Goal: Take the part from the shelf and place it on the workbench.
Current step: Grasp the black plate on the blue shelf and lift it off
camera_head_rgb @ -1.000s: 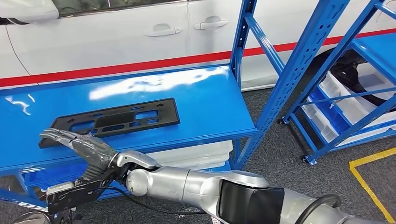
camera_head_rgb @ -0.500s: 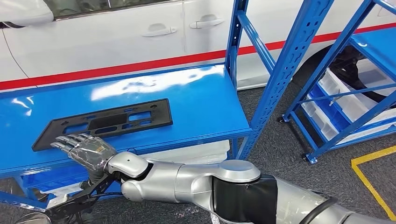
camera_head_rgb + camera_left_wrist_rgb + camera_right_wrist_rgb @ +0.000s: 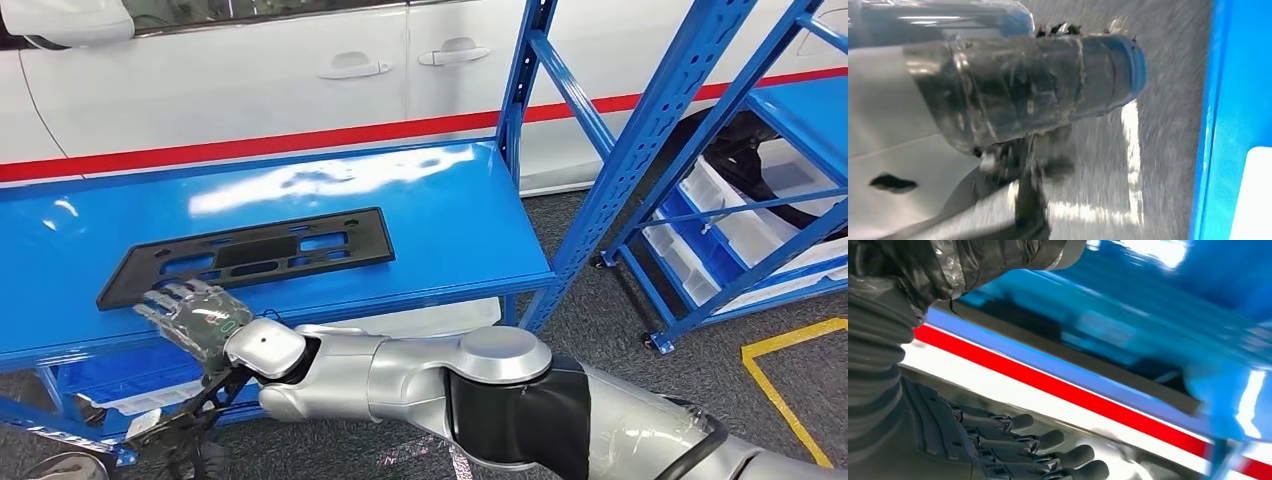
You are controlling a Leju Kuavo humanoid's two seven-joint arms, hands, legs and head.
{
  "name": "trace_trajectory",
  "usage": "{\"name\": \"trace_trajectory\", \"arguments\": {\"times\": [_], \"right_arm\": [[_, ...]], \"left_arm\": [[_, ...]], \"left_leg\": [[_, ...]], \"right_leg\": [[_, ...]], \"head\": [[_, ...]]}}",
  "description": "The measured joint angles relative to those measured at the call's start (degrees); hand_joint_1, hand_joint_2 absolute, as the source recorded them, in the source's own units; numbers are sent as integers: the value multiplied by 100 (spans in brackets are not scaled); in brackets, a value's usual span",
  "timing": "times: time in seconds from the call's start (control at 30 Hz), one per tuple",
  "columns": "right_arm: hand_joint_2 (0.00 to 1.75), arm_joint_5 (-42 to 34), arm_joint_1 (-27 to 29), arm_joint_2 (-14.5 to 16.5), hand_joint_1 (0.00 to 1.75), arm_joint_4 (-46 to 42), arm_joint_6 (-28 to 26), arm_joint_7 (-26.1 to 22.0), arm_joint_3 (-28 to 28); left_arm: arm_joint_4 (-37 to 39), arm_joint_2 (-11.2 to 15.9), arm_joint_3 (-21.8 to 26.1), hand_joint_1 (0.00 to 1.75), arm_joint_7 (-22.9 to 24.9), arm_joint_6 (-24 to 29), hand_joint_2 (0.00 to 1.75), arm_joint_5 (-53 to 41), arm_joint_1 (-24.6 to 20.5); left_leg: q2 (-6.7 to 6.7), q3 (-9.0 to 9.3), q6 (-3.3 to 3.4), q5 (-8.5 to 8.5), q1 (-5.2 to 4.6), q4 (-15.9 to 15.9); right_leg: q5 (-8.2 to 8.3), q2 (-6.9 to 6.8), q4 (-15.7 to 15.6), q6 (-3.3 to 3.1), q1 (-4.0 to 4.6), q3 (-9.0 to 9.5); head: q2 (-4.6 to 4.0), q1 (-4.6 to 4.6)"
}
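open right hand hovers lower left beside flat black slotted plastic part; a careless brush could shove it.

The blue shelf has a smooth, shiny top that reflects the light. On it lies a flat black part, long and narrow, with several rectangular openings, lying flat near the front edge toward the left side. Under the top there is a lower level with a white tray. The shelf stands on a grey floor.
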Motion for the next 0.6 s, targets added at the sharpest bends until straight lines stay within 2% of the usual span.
{"name": "trace_trajectory", "arguments": {"times": [0.07, 0.1, 0.17, 0.23, 0.3, 0.37, 0.4, 0.43, 0.47, 0.53, 0.6], "right_arm": [[175, -95, -125, -3, 0, 119, -66, 68, 3], [175, -125, -184, -5, 0, 175, -86, 59, 3], [175, -150, -245, -7, 0, 269, -106, 65, 7], [175, -153, -261, -7, 0, 345, -113, 126, 20], [175, -160, -292, -5, 0, 419, -118, 204, 38], [175, -197, -316, -5, 0, 505, -118, 265, 51], [175, -220, -316, -6, 0, 550, -117, 281, 56], [175, -239, -316, -7, 0, 596, -116, 291, 62], [175, -254, -319, -7, 0, 637, -114, 294, 67], [175, -297, -344, -6, 0, 701, -87, 329, 72], [175, -354, -385, -7, 0, 772, -54, 405, 72]], "left_arm": [[2, -259, -194, 0, -199, 237, 0, -253, 384], [2, -379, -285, 0, -260, 312, 0, -308, 577], [4, -554, -418, 0, -290, 350, 0, -336, 865], [10, -658, -506, 0, -283, 316, 0, -344, 959], [20, -714, -605, 0, -273, 273, 0, -351, 954], [32, -734, -689, 0, -262, 249, 0, -358, 973], [39, -736, -719, 0, -256, 248, 0, -360, 992], [47, -740, -741, 0, -250, 250, 0, -361, 1011], [53, -747, -759, 0, -247, 252, 0, -362, 1025], [60, -767, -774, 0, -244, 247, 0, -370, 1035], [64, -795, -791, 0, -243, 238, 0, -370, 1035]], "left_leg": [[9, 10, -3, -22, -32, 4], [18, 5, -15, -28, -36, 6], [35, -9, -49, -30, -21, 2], [37, -45, -100, -86, -9, 48], [34, -230, -164, -338, 1, 466], [33, -579, -224, -667, 25, 1222], [33, -725, -248, -740, 39, 1504], [34, -778, -267, -701, 50, 1584], [35, -723, -280, -564, 61, 1446], [38, -367, -279, -180, 74, 694], [35, -73, -234, -13, 58, 119]], "right_leg": [[231, -5, -745, -59, 25, 392], [269, -5, -949, -74, 37, 500], [272, -2, -1036, -80, 54, 531], [302, -16, -1105, -101, 29, 570], [327, -36, -1170, -122, -6, 619], [324, -38, -1169, -133, -8, 628], [319, -36, -1160, -137, -9, 627], [312, -32, -1148, -138, -13, 626], [301, -26, -1130, -134, -18, 626], [267, -14, -1084, -111, -27, 625], [241, -8, -1042, -68, -12, 608]], "head": [[0, 0], [0, -1], [-1, 3], [-1, 3], [-1, 0], [0, -2], [0, -2], [0, -1], [0, -1], [0, -1], [0, 2]]}}
